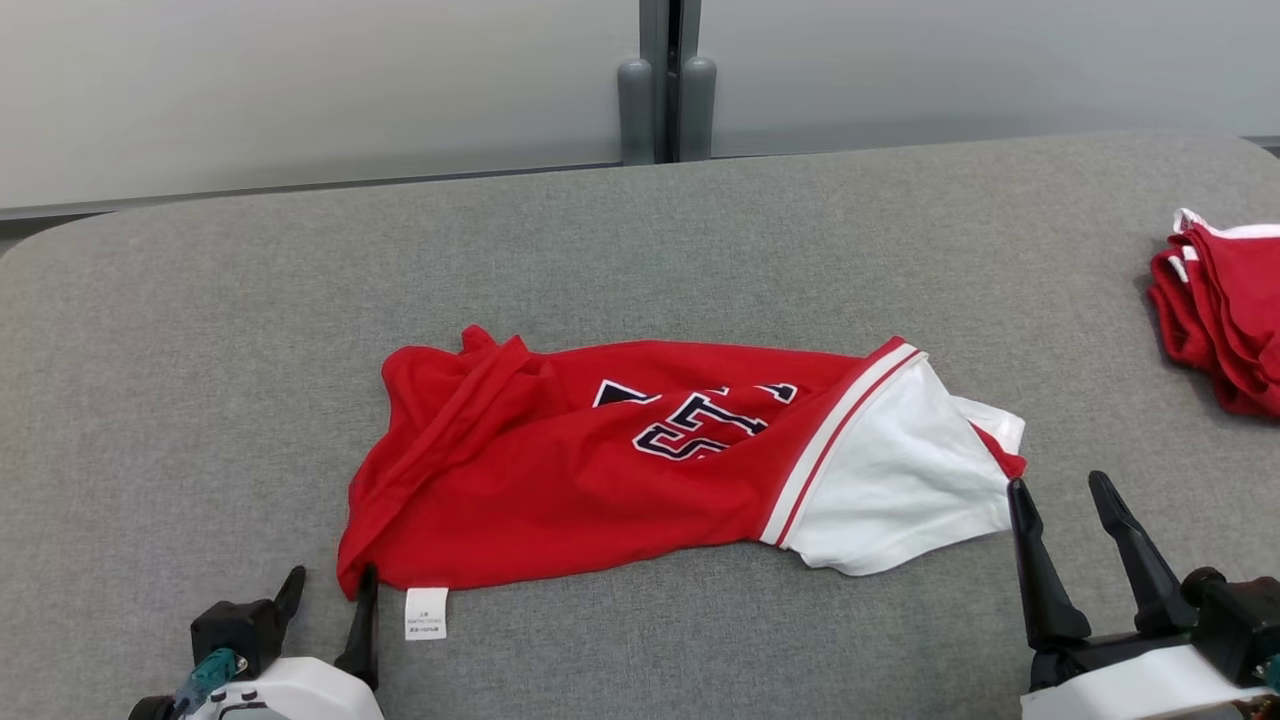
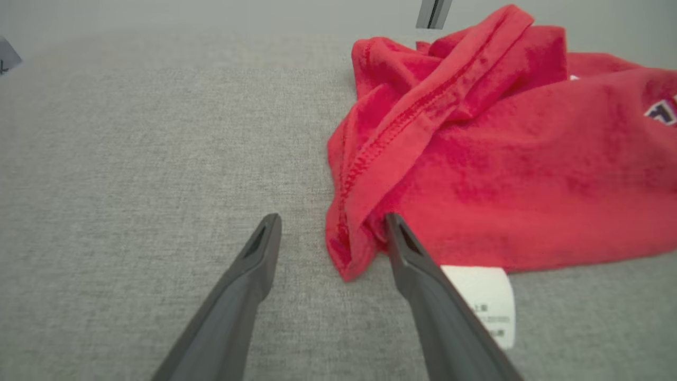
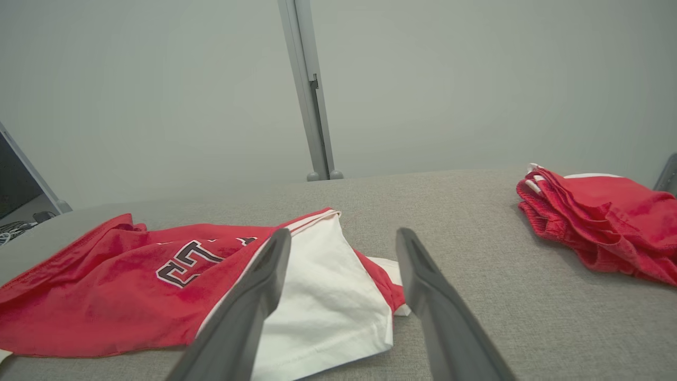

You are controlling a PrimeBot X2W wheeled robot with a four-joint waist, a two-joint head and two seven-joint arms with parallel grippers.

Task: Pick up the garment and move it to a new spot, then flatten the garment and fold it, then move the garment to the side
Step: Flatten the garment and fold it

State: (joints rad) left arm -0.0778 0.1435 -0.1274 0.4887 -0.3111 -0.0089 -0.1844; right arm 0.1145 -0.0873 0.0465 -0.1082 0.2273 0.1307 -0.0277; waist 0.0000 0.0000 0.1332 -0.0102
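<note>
A red garment (image 1: 560, 470) with dark lettering, a white sleeve (image 1: 890, 490) and a white care tag (image 1: 426, 612) lies crumpled across the middle of the grey table (image 1: 200, 350). My left gripper (image 1: 331, 585) stands open at the garment's near left corner (image 2: 349, 248), one finger beside the red hem and nothing held. My right gripper (image 1: 1065, 490) is open just right of the white sleeve (image 3: 322, 296), its fingers above the table and apart from the cloth.
A stack of folded red garments (image 1: 1225, 310) sits at the table's right edge, also in the right wrist view (image 3: 597, 222). A grey wall with a vertical post (image 1: 665, 80) runs behind the table.
</note>
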